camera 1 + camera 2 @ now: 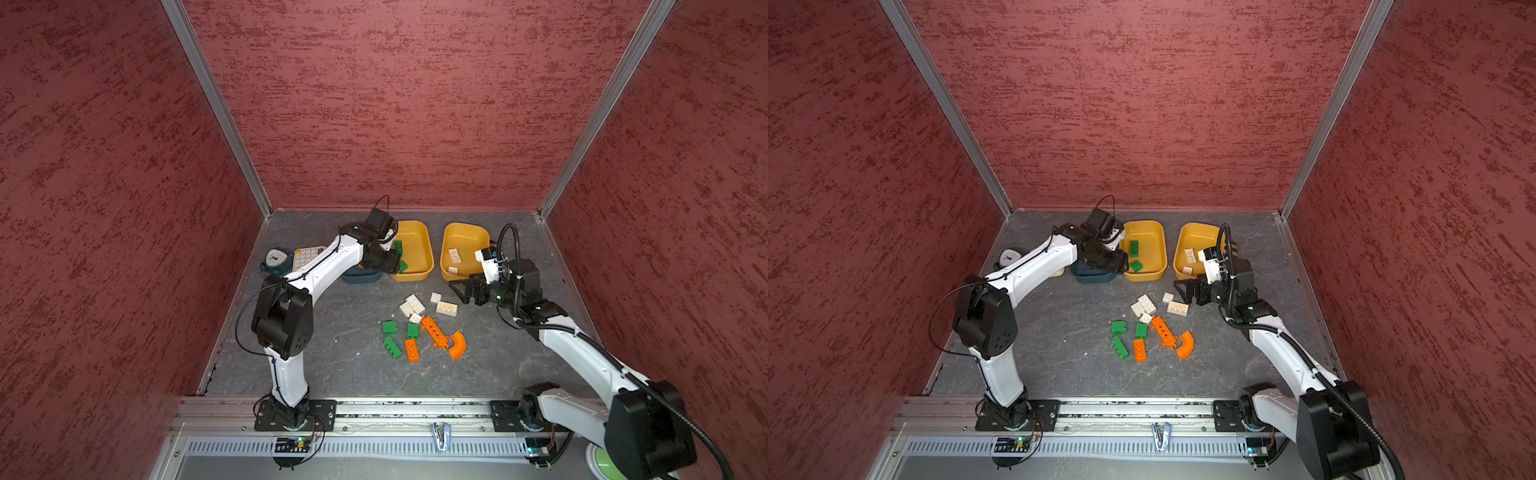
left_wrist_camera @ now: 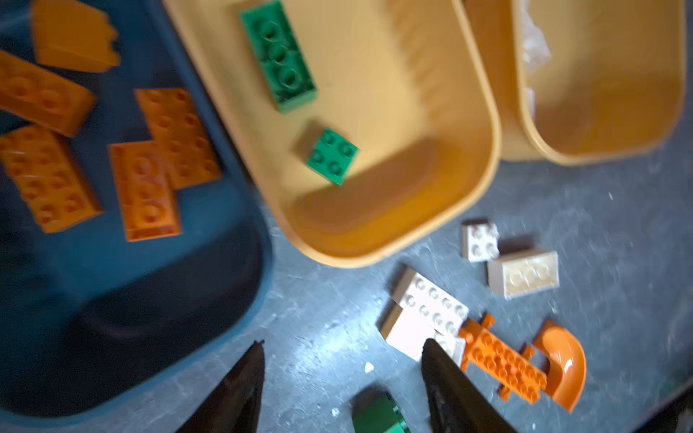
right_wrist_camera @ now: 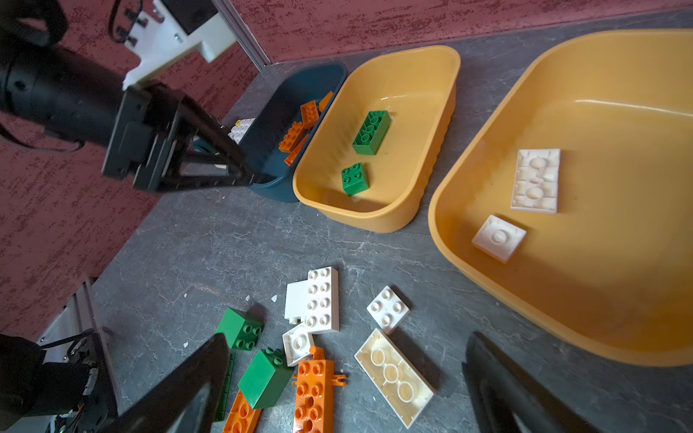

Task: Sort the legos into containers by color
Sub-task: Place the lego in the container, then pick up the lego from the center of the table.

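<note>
On grey tabletop [image 1: 332,365], centre: loose legos [image 1: 411,349] in tight cluster: white bricks [image 1: 415,303], green bricks [image 1: 389,327], long holed orange piece [image 1: 433,331] touching orange arc [image 1: 457,345].

Teal tub [image 1: 361,277] holds sorted orange bricks [image 2: 45,176]; middle yellow tub [image 1: 417,245] holds sorted green pair [image 2: 279,56]; right yellow tub [image 1: 465,239] holds sorted white pair [image 3: 536,180].

Left gripper [image 2: 343,342] by teal tub's near rim, jaws apart, empty. Right gripper [image 3: 347,337] over white bricks, jaws wide apart, empty.

Bricks look light, rigid, slick: pinch flat side walls, not studs. Long piece: take mid-length. Arc may squirt out. Touching neighbours crowd fingers. Calculator [image 1: 305,257] and clock [image 1: 275,259] well apart from pile.

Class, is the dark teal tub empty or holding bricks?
Holding bricks: several orange bricks lie inside the dark teal tub, seen in both wrist views.
</note>
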You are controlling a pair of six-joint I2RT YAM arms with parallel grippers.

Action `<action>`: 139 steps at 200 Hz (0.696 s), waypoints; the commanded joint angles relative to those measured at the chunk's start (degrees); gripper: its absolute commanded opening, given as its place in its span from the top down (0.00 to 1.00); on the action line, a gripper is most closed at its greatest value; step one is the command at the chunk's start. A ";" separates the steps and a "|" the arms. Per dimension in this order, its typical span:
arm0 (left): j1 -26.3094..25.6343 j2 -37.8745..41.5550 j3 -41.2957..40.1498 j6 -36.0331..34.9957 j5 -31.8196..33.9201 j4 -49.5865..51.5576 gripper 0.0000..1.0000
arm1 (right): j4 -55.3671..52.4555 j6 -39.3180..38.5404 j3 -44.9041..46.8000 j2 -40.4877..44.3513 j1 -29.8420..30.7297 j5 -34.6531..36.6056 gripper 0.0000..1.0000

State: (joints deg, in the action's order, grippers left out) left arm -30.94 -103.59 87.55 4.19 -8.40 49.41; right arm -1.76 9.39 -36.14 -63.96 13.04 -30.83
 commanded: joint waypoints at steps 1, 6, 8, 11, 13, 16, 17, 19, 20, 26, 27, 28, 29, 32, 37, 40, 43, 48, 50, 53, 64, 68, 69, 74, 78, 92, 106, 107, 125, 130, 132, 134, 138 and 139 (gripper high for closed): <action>-2.27 3.87 -7.11 -7.15 -3.80 -3.31 0.32 | 1.31 -1.13 0.08 1.85 0.21 -1.30 0.01; -2.68 4.80 -8.89 -8.00 -4.64 -3.95 0.32 | 1.39 -1.14 0.19 2.06 0.22 -1.25 0.01; -2.91 5.09 -9.59 -8.39 -4.99 -4.14 0.33 | 1.45 -1.13 0.26 2.13 0.25 -1.32 0.01; -3.30 5.54 -10.52 -9.23 -5.32 -4.33 0.33 | 1.56 -1.13 0.42 2.29 0.17 -1.38 0.01; -3.55 5.95 -11.01 -9.77 -5.64 -4.37 0.33 | 1.64 -1.13 0.51 2.38 0.22 -1.35 0.01; -4.00 6.46 -11.92 -10.39 -5.93 -4.47 0.33 | 1.76 -1.13 0.69 2.50 0.23 -1.42 0.01; -4.20 6.64 -12.16 -10.76 -5.97 -4.53 0.33 | 1.80 -1.13 0.75 2.51 0.19 -1.38 0.01; -4.56 7.00 -12.74 -11.37 -6.04 -4.68 0.33 | 1.90 -1.13 0.88 2.59 0.22 -1.35 0.01; -4.74 7.13 -13.05 -11.64 -6.07 -4.72 0.33 | 1.92 -1.17 0.93 2.65 0.23 -1.34 0.01; -5.88 8.10 -14.70 -13.16 -6.00 -5.22 0.33 | 1.98 -1.13 1.21 2.87 0.21 -1.30 0.01; -6.06 8.30 -15.04 -13.37 -6.05 -5.34 0.33 | 2.00 -1.13 1.23 2.88 0.22 -1.23 0.01; -6.28 8.48 -15.35 -13.61 -6.07 -5.49 0.33 | 1.97 -1.08 1.28 2.92 0.23 -1.20 0.01; -6.48 8.66 -15.63 -13.82 -6.09 -5.61 0.33 | 1.95 -1.10 1.35 2.95 0.23 -1.18 0.01; -6.94 9.15 -16.56 -14.50 -6.21 -5.90 0.33 | 1.99 -1.09 1.46 2.97 0.21 -1.12 0.01; -7.77 9.93 -17.97 -15.39 -6.41 -6.70 0.33 | 1.90 -1.04 1.65 3.05 0.23 -1.16 0.01; -8.28 10.39 -18.81 -16.02 -6.65 -7.15 0.34 | 1.93 -0.97 1.78 3.12 0.23 -1.01 0.01; -8.70 10.85 -19.73 -16.51 -6.64 -7.67 0.34 | 1.93 -0.89 1.94 3.14 0.23 -1.06 0.01; -9.26 11.43 -21.10 -17.50 -6.66 -8.39 0.34 | 2.07 -0.78 2.12 3.23 0.21 -1.04 0.01; -9.43 11.60 -21.63 -17.82 -6.57 -8.65 0.34 | 2.12 -0.69 2.23 3.23 0.21 -1.00 0.01; -9.70 11.72 -22.28 -18.22 -6.32 -8.90 0.34 | 2.12 -0.61 2.40 3.31 0.23 -0.99 0.01; -10.01 11.79 -23.96 -18.94 -5.56 -9.32 0.34 | 2.28 -0.30 2.80 3.49 0.23 -0.99 0.01; -10.00 11.52 -24.34 -19.25 -5.42 -9.38 0.34 | 2.29 -0.21 2.87 3.58 0.23 -1.01 0.01; -10.01 11.46 -24.44 -19.32 -5.36 -9.40 0.34 | 2.33 -0.18 2.89 3.62 0.23 -1.04 0.01; -10.10 11.26 -24.96 -19.70 -5.19 -9.53 0.35 | 2.37 -0.21 3.10 3.74 0.23 -1.00 0.01; -10.30 11.01 -25.32 -19.87 -4.88 -9.73 0.35 | 2.37 -0.04 3.16 3.83 0.23 -0.94 0.01; -11.17 9.91 -26.10 -20.42 -3.72 -10.31 0.35 | 2.24 -0.07 3.40 4.22 0.17 -0.81 0.01; -12.20 8.40 -26.12 -20.92 -2.54 -9.89 0.36 | 2.08 -0.14 3.70 4.63 0.22 -0.62 0.01; -12.25 8.31 -26.12 -20.95 -2.43 -9.87 0.36 | 2.01 -0.10 3.70 4.68 0.23 -0.58 0.01; -12.47 6.74 -26.44 -21.17 -0.59 -9.92 0.37 | 1.72 -0.16 3.96 4.99 0.20 -0.21 0.01; -12.47 6.35 -26.46 -21.30 -0.08 -10.03 0.37 | 1.63 -0.16 3.89 4.99 0.21 -0.15 0.01; -12.48 6.18 -26.53 -21.32 0.02 -10.03 0.37 | 1.60 -0.16 3.91 5.03 0.23 -0.18 0.01; -12.48 6.02 -26.48 -21.37 0.27 -10.03 0.37 | 1.63 -0.20 3.89 5.07 0.23 -0.13 0.01; -12.46 5.79 -26.47 -21.40 0.48 -10.07 0.38 | 1.67 -0.15 3.90 5.03 0.23 -0.13 0.01; -12.47 5.74 -26.46 -21.41 0.53 -10.10 0.38 | 1.63 -0.20 3.89 5.01 0.23 -0.12 0.01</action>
State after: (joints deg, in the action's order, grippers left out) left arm -43.07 -95.90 61.65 -15.31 -10.57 40.86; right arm -1.13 9.65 -32.82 -60.03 13.04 -30.85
